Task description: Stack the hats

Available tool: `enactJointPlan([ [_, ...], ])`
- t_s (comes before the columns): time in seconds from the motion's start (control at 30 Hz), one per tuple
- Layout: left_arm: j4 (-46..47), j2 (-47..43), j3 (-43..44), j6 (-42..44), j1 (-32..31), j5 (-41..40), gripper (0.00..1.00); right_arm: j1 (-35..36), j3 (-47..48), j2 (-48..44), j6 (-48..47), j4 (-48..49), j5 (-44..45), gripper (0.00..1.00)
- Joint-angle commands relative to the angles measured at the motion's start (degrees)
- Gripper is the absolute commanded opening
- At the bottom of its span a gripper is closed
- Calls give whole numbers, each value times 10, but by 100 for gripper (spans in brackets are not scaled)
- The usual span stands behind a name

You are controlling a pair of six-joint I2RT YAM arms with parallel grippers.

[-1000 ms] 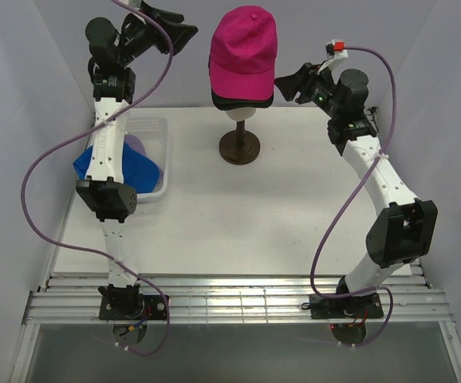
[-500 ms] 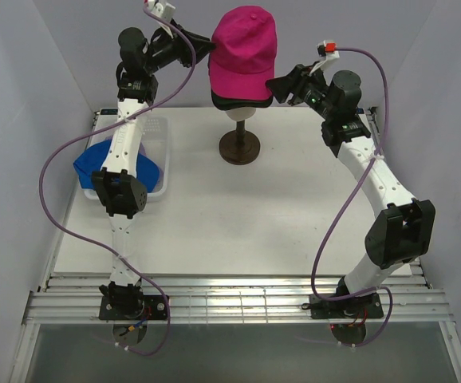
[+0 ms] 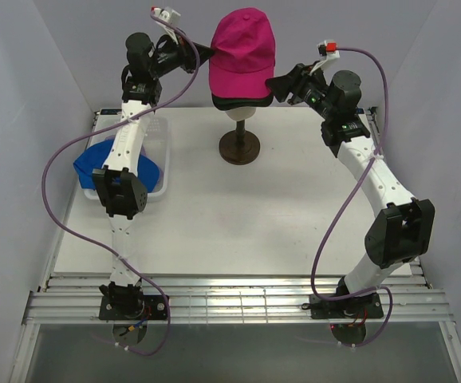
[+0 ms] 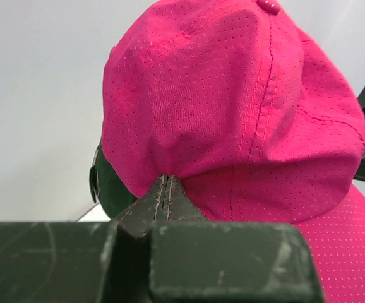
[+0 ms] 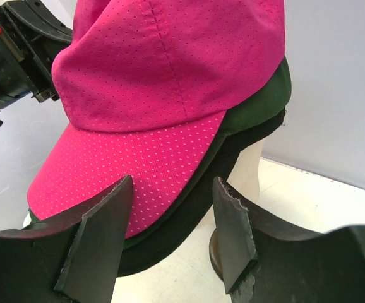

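A magenta hat (image 3: 244,48) tops the stack on the mannequin head, with a dark green hat (image 5: 258,95) and a black hat (image 5: 189,214) under it. My left gripper (image 3: 204,54) is at the magenta hat's back left side. Its jaws are shut, pinching the lower rim of the magenta hat (image 4: 233,113) at the left gripper's tips (image 4: 168,180). My right gripper (image 3: 282,86) is open at the front right. Its fingers (image 5: 103,233) stand on either side of the stacked brims without touching them. A bright blue hat (image 3: 91,163) lies in the basket.
The cream mannequin head (image 5: 249,164) sits on a brown stand (image 3: 239,148) at the table's back centre. A white basket (image 3: 160,159) stands at the back left, partly hidden by my left arm. White walls close in on three sides.
My left arm moved a little right and down to the magenta hat, and its jaws closed on the hat's rim. My right gripper shifted slightly left toward the brims, then held still.
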Motion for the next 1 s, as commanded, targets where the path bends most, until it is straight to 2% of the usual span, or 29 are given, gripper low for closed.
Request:
enactJointPlan([
  [0.0,-50,-39,-23,17,-3,-18,0,0,14,-1,6,35,7,59],
  [0.2,-55,-46,-22,25,-7,-21,0,-1,62,0,6,19,39,59],
  [0.3,-54,-47,-16,26,-9,-23,0,-1,142,43,28,40,43,60],
  [0.33,-54,-48,-14,26,-10,-23,0,-1,179,66,38,37,39,59],
  [0.37,-55,-49,-14,29,-11,-23,0,-1,265,90,59,32,33,60],
  [0.5,-57,-55,-13,32,-17,-26,0,-1,466,247,102,3,50,59],
  [0.57,-58,-56,-13,32,-18,-27,0,-1,483,271,122,43,83,57],
  [0.63,-59,-57,-12,34,-20,-27,0,0,454,280,143,100,102,54],
  [0.83,-63,-59,-13,34,-22,-28,0,15,485,316,145,111,109,49],
  [0.87,-63,-59,-13,34,-22,-28,0,18,480,317,145,111,114,47],
  [0.9,-63,-59,-14,34,-23,-29,0,19,474,313,145,113,119,38],
  [0.97,-65,-59,-15,36,-25,-30,0,21,455,311,148,117,134,26],
])
